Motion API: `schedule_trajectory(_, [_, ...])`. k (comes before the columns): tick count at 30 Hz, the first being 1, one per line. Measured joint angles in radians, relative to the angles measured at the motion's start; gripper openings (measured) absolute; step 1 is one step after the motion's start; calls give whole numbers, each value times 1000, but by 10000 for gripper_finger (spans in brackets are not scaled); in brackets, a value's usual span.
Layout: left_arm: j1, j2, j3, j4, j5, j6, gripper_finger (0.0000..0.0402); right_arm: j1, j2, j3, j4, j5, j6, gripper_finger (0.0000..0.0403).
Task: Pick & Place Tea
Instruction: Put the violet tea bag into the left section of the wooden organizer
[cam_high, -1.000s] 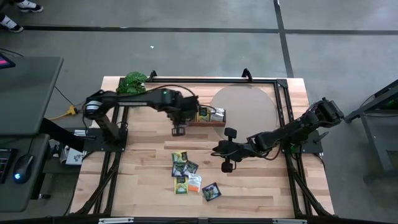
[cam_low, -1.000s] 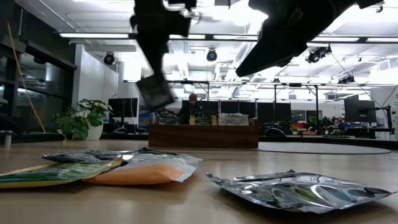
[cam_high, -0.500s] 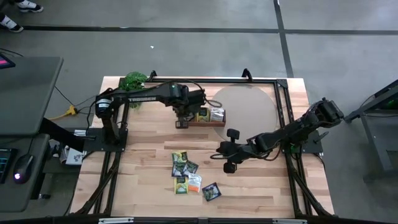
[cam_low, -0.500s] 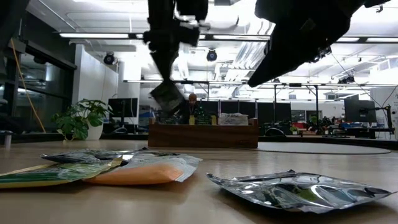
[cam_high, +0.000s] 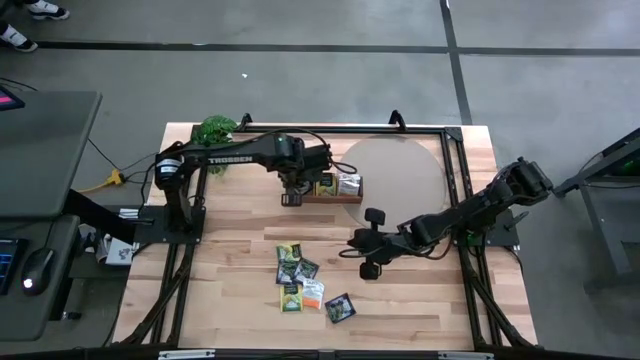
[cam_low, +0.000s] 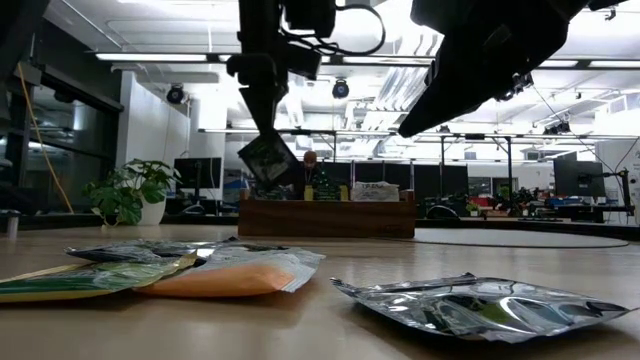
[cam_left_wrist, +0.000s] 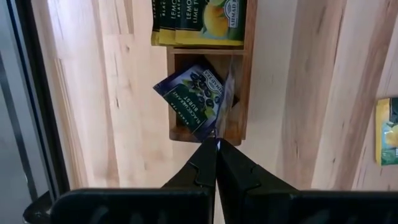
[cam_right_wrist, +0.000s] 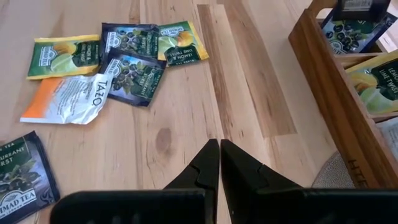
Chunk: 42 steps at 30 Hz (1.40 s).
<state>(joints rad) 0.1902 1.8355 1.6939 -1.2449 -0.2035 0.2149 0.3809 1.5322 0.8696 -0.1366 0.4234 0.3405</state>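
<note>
Now, step: left gripper (cam_left_wrist: 216, 144) is pinching a dark blue square paper tea sachet (cam_left_wrist: 198, 98) over the end compartment of the brown wooden three-compartment tray (cam_left_wrist: 244, 74).
Advice: lowering it deeper before letting go, keeping it clear of the divider.
Right gripper (cam_right_wrist: 219, 147): hanging closed and empty above the bare wooden table (cam_right_wrist: 186, 112), near the loose pile of tea sachets (cam_right_wrist: 118, 56).
Writing: "TAZO" on the orange-white sachet (cam_right_wrist: 69, 99); "LEMON & LIME" on the yellow-green sachets (cam_left_wrist: 199, 22) in the neighbouring compartment.

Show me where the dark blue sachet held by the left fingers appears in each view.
High: hidden under the left gripper.
Low: dark blue paper sachet hanging upper centre.
Left wrist: centre, over the tray's end compartment.
Right wrist: top right corner.
Shared landmark: brown wooden tray.
</note>
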Motion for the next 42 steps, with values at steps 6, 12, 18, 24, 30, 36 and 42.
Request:
schedule_trajectory(6, [0,19,2,8,-1,19,0,0,0,0,5,1,1,12])
schedule_trajectory(12, [15,53,5,-4,0,17,0,0,0,0,7,1,1,12])
schedule_trajectory(18, [27,71,4,-3,-12,17,0,0,0,-1,7,1,3,12])
schedule_trajectory(24, [26,74,2,-11,-11,17,0,0,0,-1,6,1,2,12])
schedule_trajectory(30, [26,76,1,1,-16,16,1,0,0,-1,6,1,3,12])
schedule_trajectory(36, [26,76,1,4,-17,12,17,0,0,-1,6,0,10,12])
schedule_trajectory(42, [26,76,1,4,-40,4,56,0,0,-1,6,-7,10,12])
